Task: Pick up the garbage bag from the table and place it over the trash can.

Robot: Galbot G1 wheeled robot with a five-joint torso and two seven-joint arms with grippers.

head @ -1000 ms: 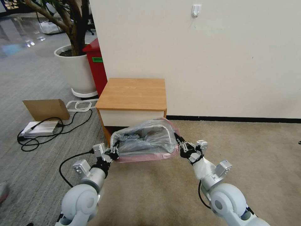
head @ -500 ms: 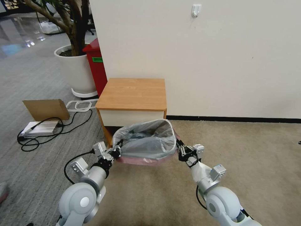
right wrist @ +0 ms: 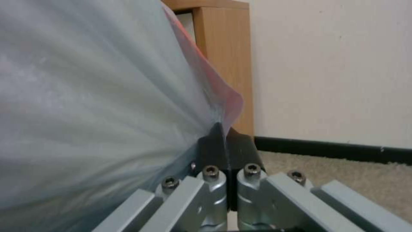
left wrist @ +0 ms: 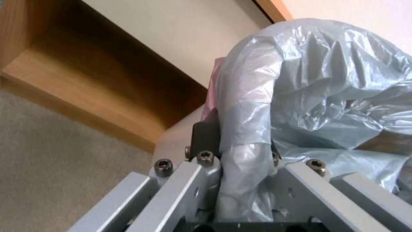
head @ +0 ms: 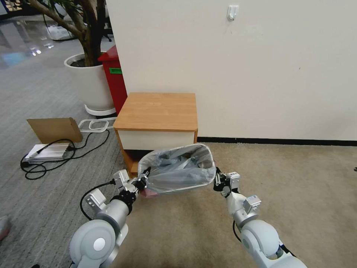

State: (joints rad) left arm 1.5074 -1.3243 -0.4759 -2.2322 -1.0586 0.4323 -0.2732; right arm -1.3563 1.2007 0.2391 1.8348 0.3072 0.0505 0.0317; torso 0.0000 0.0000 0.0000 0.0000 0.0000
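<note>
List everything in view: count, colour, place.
garbage bag: 1, translucent grey with pink edge, stretched over the trash can
trash can: 1, cream rim under the bag, on carpet before the table
table: 1, light wood, white drawer, against wall
red bin: 1, left of table
plant pot: 1, white, far left
cardboard: 1, brown, floor left
wall hook: 1, white
left gripper: shut on bag's left edge
right gripper: shut on bag's right edge

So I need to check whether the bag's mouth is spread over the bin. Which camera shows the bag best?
The head view: the whole garbage bag shows, its mouth open between the left gripper and right gripper. The left wrist view shows crinkled plastic pinched between its fingers, the right wrist view a stretched side and pink edge.
</note>
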